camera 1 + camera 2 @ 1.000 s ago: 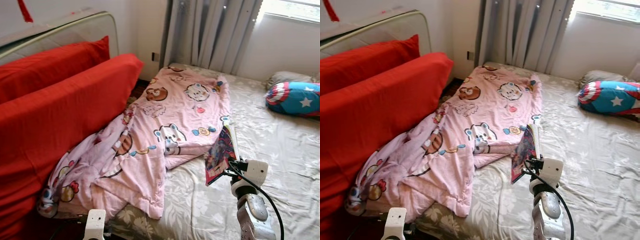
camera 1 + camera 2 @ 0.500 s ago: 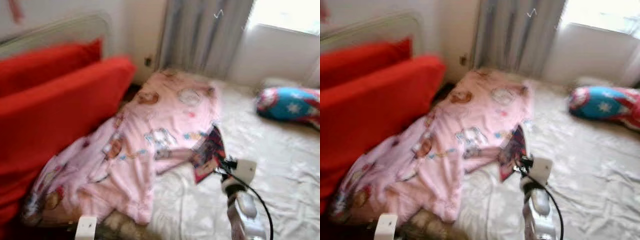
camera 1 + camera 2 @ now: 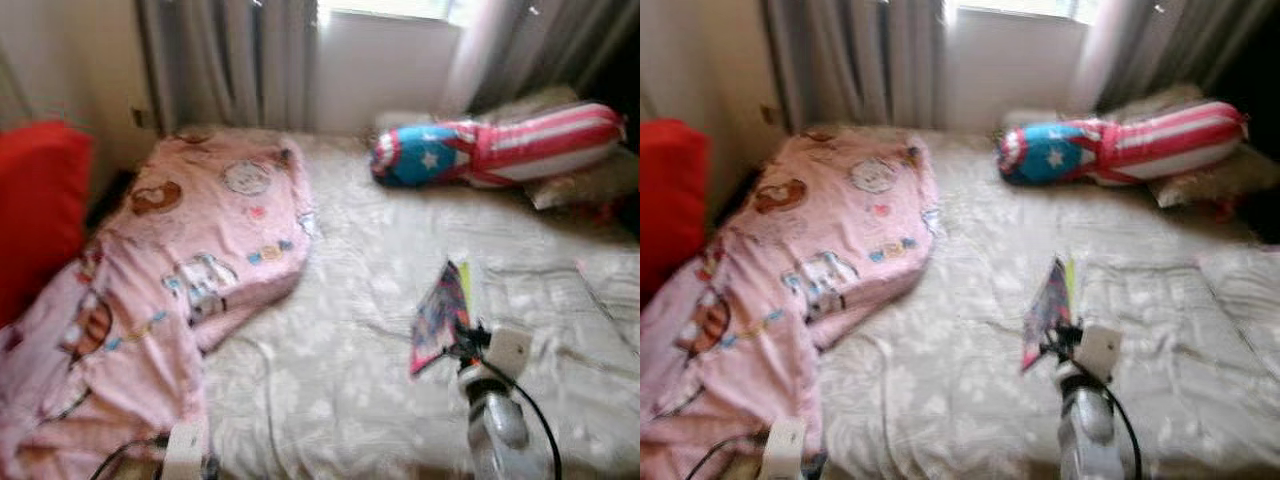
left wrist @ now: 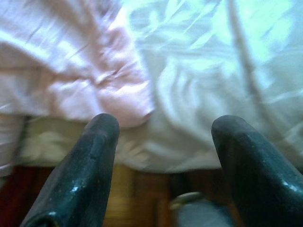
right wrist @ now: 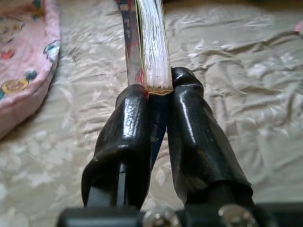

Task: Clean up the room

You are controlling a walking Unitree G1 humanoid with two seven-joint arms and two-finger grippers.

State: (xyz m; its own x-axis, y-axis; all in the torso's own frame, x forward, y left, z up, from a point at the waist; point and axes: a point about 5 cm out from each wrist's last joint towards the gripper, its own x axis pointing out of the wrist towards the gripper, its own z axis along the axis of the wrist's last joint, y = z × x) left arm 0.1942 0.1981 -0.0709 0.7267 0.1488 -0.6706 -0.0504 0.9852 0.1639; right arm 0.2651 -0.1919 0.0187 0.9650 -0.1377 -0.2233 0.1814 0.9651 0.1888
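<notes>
My right gripper is shut on a thin book with a colourful cover, holding it upright above the beige bedsheet; the book's white page edges stick out past the black fingers. My left gripper hangs low at the bed's near edge, open, with nothing between its fingers, over the hem of the pink cartoon blanket. That pink blanket lies crumpled over the left part of the bed.
A long star-and-stripes pillow lies at the head of the bed, against grey curtains and a bright window. A red cushion stands at the left edge. A grey pillow sits at the far right.
The camera has swung to the right: the red cushions slid out at the left, the striped pillow and window came toward the middle. The right gripper still holds the book.
</notes>
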